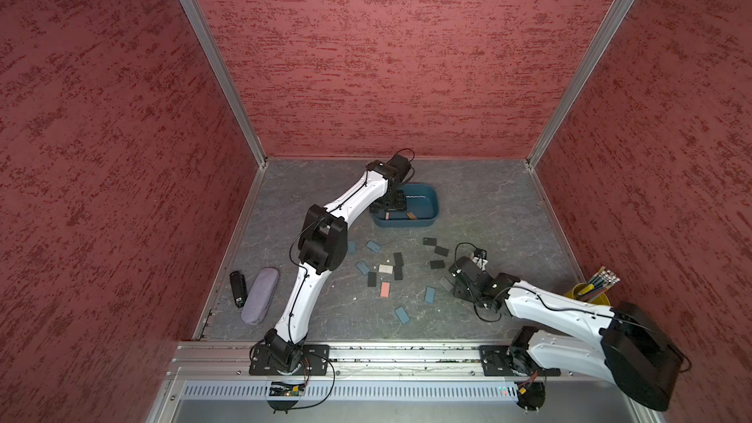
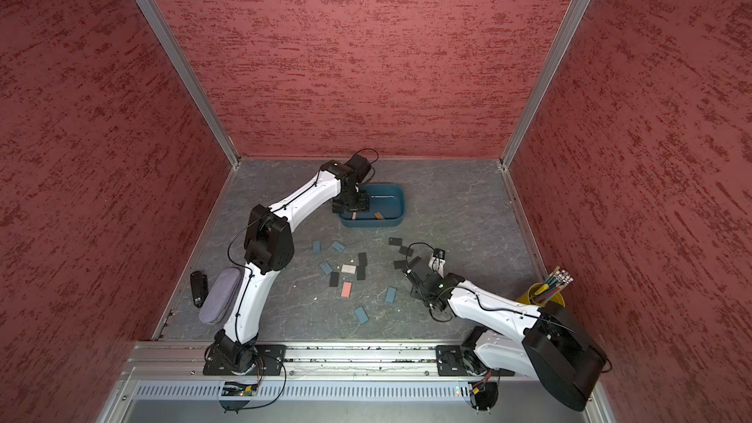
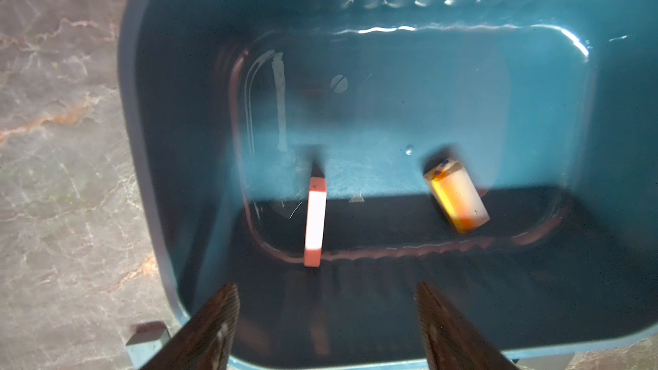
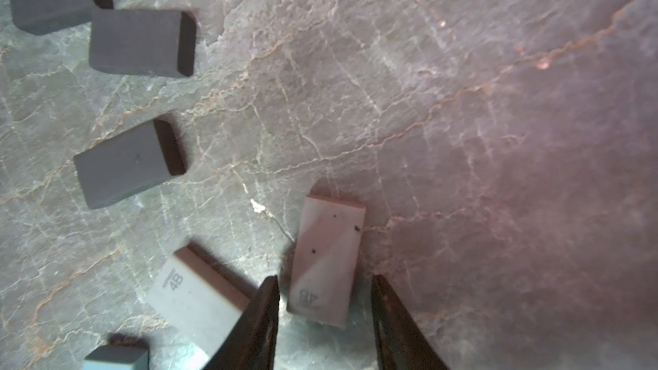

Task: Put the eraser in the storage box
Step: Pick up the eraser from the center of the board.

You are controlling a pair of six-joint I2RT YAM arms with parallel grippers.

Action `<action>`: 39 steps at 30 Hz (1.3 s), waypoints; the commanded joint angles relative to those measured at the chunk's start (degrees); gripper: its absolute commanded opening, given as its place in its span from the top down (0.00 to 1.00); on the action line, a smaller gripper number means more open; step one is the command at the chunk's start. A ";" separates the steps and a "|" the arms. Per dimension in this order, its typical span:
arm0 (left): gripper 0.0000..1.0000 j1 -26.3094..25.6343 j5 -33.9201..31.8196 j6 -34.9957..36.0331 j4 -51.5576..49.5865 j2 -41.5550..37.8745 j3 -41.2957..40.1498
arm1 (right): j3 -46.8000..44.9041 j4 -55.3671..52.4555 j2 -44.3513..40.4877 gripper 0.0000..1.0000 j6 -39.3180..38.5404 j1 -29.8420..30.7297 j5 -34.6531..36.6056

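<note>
Far left, against the wall: a black device [image 1: 238, 288] and a grey pouch [image 1: 260, 295], side by side.

Left gripper [image 3: 327, 290] hangs over the storage box [image 1: 425, 203], jaws spread wide with nothing between them. In the box a pink eraser [image 3: 315, 222] stands on a narrow long edge. Its long axis runs from mid-floor to the foot of the near wall. An orange eraser [image 3: 457, 197] lies apart to its right, skewed. The remaining box floor is bare.

Table [image 1: 488, 205] is grey veined stone, with red textured walls [image 1: 366, 54] on three sides. Loose erasers [image 1: 385, 268] are scattered mid-table.

Right gripper [image 4: 324, 279] straddles a pale eraser [image 4: 329, 243], jaws parted with a gap on each side. The eraser's long axis runs along the jaws. Bare slab beyond.

Yellow pencil cup [image 1: 588, 292] sits at the right edge.
</note>
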 commanded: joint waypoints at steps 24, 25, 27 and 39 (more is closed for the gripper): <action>0.00 -2.77 -6.03 -1.82 4.29 -33.84 -21.35 | 2.34 0.76 3.29 0.87 -0.44 0.35 1.38; 0.00 -2.65 -6.34 -2.31 5.22 -36.35 -24.19 | 3.19 0.13 3.20 0.87 -0.77 0.35 2.04; 0.00 -2.58 -6.87 -3.29 6.71 -40.82 -29.93 | 4.87 -1.23 2.91 0.87 -1.34 0.36 3.23; 0.00 -2.23 -8.49 -9.23 10.40 -62.37 -56.82 | 17.37 -6.24 4.40 0.88 -5.73 0.35 6.96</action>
